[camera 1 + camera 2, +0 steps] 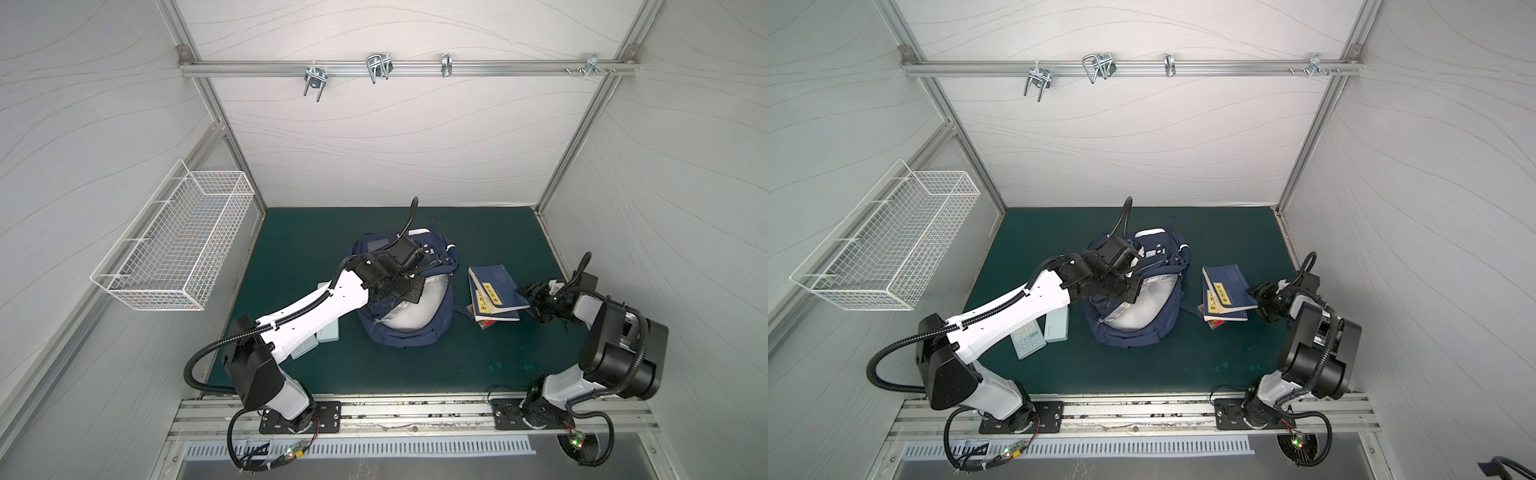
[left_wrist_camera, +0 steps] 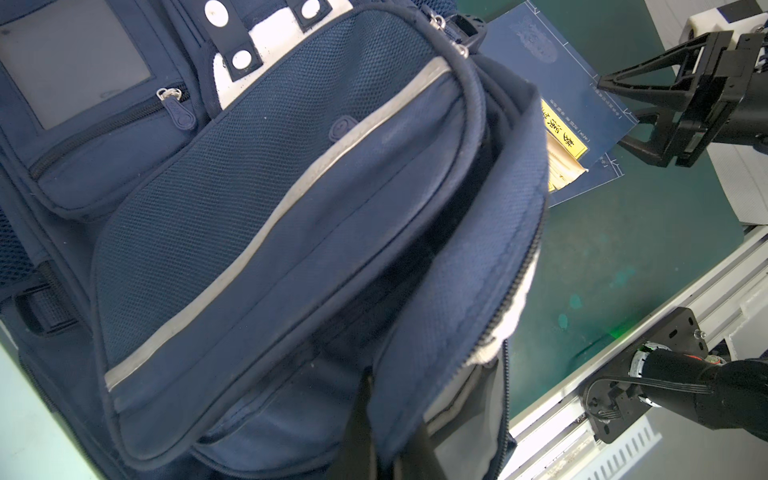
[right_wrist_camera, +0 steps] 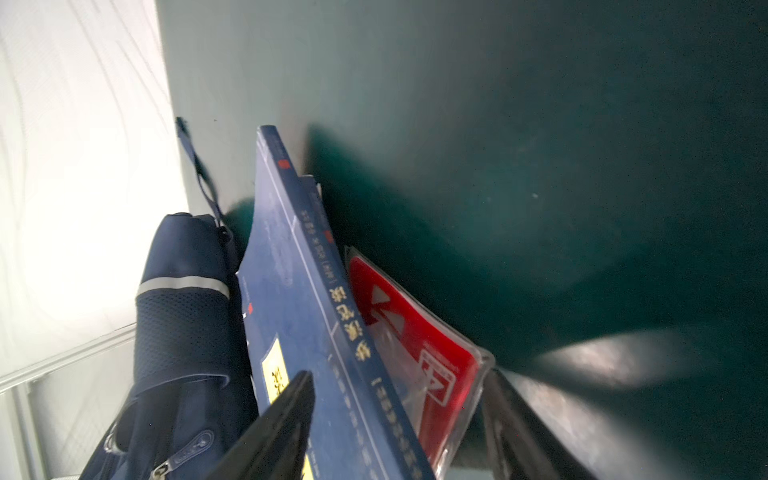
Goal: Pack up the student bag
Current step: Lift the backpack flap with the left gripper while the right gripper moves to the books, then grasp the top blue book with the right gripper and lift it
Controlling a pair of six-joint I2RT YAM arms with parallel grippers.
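Student bag (image 1: 409, 328) lies mid-desk (image 1: 478, 365), pale lining showing at its mouth. Left tool (image 2: 390, 444) is pinched shut on the mouth's fabric edge, holding it up. Right tool (image 1: 525, 296) is spread, jaws astride the blue book stack's (image 1: 494, 291) edge, apparently not yet clamped. It should probably bite deeper before lifting, since the red sleeve (image 3: 415, 332) beneath may slip. A bag strap crosses the gap between stack and bag. The side wall is close behind the right arm.

Left gripper (image 2: 388, 432) closed, right gripper (image 2: 611, 114) spread
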